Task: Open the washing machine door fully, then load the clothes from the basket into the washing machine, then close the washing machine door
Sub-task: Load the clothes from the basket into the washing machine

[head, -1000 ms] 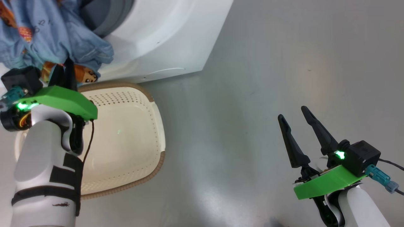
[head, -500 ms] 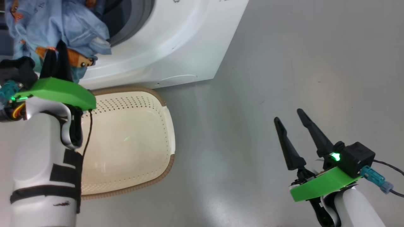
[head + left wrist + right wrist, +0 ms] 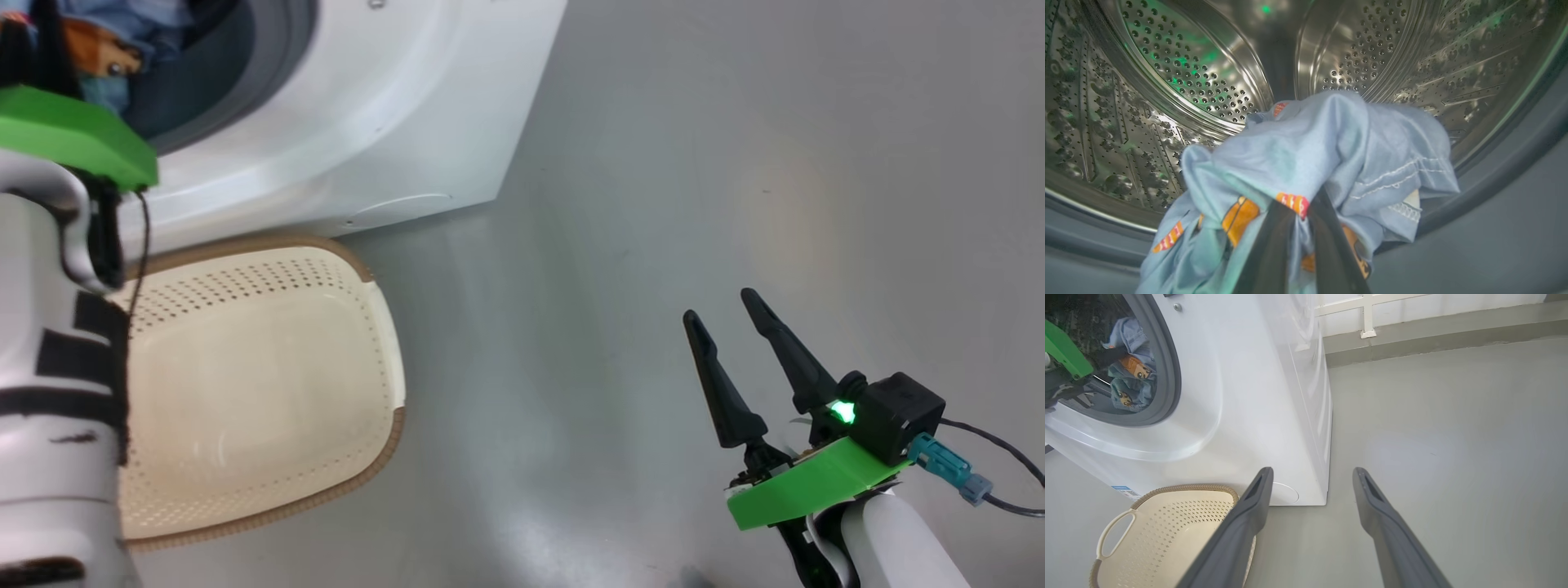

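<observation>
We see the washing machine (image 3: 392, 122) at the top left of the head view, white front w/ a grey gasket (image 3: 1169, 371) round the opening. The whole head pic has shifted vs. 0.5 s ago, so that's the cam moving, not the machine. Inside, the perforated steel drum (image 3: 1200, 81) shines w/ green glints.

The basket (image 3: 245, 282) sits on the grey floor (image 3: 653, 204) just in front of the machine. It's cream w/ a brown braided rim and holds nothing, same as before.

The clothes (image 3: 1306, 151) are the real change. 1 s ago they hung outside the machine's front, above the basket's far edge. Now they're in the opening at the drum mouth, hanging from the left gripper (image 3: 1303, 210). We can't tell if they touch the gasket lip. They're light blue and crumpled, w/ orange-brown cartoon figs and a white-stitched hem on the right of the left wrist view.

The left gripper's fingers are pinched narrow on a fold of the fabric, tips buried in it. The right gripper (image 3: 718, 304) hangs over bare floor, well apart from machine & basket. Its fingers are spread wide w/ nothing btwn them, pose unchanged.
</observation>
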Available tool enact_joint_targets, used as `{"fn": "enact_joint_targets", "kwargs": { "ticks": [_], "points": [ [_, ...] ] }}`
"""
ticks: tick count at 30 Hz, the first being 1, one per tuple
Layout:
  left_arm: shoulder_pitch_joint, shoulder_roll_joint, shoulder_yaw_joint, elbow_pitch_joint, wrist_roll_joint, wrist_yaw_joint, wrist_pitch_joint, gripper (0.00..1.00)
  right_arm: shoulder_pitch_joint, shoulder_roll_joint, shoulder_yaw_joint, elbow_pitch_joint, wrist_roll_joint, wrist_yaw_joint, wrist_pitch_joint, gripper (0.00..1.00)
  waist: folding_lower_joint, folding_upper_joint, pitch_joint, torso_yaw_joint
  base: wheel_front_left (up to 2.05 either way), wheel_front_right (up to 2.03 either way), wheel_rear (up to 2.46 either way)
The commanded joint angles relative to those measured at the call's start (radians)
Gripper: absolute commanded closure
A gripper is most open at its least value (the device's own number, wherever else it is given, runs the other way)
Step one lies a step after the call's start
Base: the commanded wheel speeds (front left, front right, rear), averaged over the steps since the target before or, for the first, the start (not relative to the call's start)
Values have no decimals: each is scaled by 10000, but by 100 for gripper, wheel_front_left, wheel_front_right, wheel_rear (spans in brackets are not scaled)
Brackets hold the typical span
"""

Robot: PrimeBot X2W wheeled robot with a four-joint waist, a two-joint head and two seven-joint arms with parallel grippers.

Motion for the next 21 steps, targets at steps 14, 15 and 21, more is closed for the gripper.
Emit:
{"fn": "enact_joint_targets", "kwargs": {
  "ticks": [14, 15, 21],
  "points": [
    [-2398, 1769, 190, 1179, 412, 16, -63, 100, 291, 141, 524, -292, 131, 16, -48, 0, 0, 0, 1202, -1067, 0, 0, 0],
    [-2551, 1837, 192, 1281, 420, 23, -63, 100, 294, 154, 545, -296, 137, 16, -48, 0, 0, 0, 1269, -1123, 0, 0, 0],
    [-3305, 2187, 31, 1471, 551, -86, -63, 100, 352, 277, 693, -359, 179, 16, -48, 0, 0, 0, 1566, -1400, 0, 0, 0]
  ]
}}
